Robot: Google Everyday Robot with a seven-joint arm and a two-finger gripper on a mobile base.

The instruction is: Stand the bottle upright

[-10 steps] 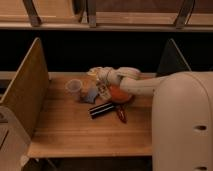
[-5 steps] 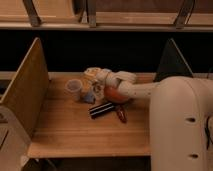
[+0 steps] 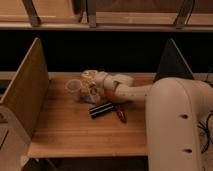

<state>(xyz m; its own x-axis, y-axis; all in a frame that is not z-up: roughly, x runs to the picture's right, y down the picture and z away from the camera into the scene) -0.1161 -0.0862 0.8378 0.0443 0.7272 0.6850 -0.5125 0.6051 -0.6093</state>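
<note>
The gripper (image 3: 90, 80) is at the cup's (image 3: 74, 88) 3 o'clock, over the bottle (image 3: 90, 90); whether it grips cannot be told.

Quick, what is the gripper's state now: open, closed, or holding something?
Gripper: at the table's far side beside the cup; its state cannot be told.
</note>
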